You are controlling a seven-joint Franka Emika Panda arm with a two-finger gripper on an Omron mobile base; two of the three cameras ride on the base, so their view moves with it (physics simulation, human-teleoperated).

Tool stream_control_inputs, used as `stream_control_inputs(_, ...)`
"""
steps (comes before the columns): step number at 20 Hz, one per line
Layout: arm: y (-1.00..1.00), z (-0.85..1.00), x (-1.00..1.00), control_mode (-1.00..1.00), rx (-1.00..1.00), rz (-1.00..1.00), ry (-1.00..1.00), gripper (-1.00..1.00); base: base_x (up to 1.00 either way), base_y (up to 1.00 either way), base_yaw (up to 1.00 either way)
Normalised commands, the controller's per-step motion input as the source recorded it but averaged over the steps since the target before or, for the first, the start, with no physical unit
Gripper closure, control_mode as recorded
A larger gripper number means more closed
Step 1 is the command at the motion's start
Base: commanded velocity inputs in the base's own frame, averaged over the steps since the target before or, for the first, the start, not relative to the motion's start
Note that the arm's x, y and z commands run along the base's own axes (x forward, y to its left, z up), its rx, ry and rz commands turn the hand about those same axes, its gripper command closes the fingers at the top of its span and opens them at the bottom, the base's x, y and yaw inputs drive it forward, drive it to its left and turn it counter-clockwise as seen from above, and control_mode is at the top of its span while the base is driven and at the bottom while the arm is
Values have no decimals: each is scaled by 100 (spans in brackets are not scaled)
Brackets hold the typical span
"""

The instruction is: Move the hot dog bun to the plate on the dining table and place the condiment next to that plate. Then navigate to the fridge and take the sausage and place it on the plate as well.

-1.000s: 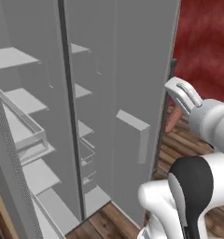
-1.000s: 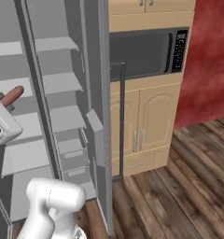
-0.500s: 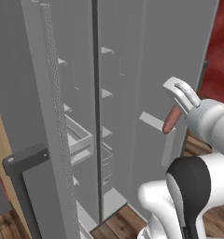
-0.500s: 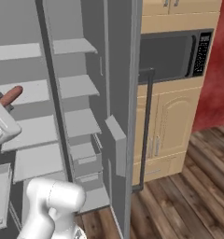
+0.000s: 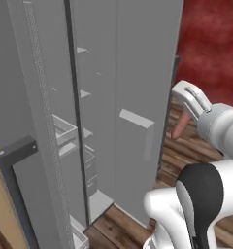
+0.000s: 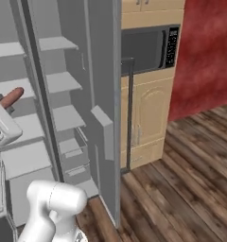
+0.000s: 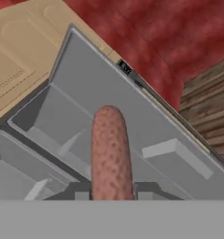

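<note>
- Grey steel panels of the fridge (image 5: 123, 97) occupy the background, with its doors open and pale shelves exposed; a red wall (image 6: 205, 52) and wood-plank floor (image 6: 181, 189) lie beyond.
- A microwave (image 6: 146, 47) is set into tan cabinets (image 6: 148, 118) just beside the open fridge door.
- The gripper (image 5: 184, 114) holds the sausage (image 7: 111, 154) clear of the shelves; the jaws pinch it at its lower end, and most of its length projects past the fingertips.
- The sausage also appears at the far left of the right base view (image 6: 11, 97), raised level with an upper shelf.
- Judgement: the step in hand is carrying the sausage from the fridge to the plate on the dining table.
- Keep the pinch firm. The hold is near one end, so a sudden swing may lever the sausage loose.
- Keep the arm tucked close while the base drives, and clear the open door edge (image 6: 117, 142) before turning.
- Hold the wrist steady during travel; release only once the sausage is low over the plate.
</note>
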Motion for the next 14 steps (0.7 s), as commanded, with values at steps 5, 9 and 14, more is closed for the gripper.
stream_control_inputs(5,0,0,0,100,0,0,0,100,-100,2,-51)
stream_control_inputs(9,0,0,0,100,0,0,0,100,-88,0,-64)
stream_control_inputs(14,0,0,0,100,0,0,0,100,-94,0,-59)
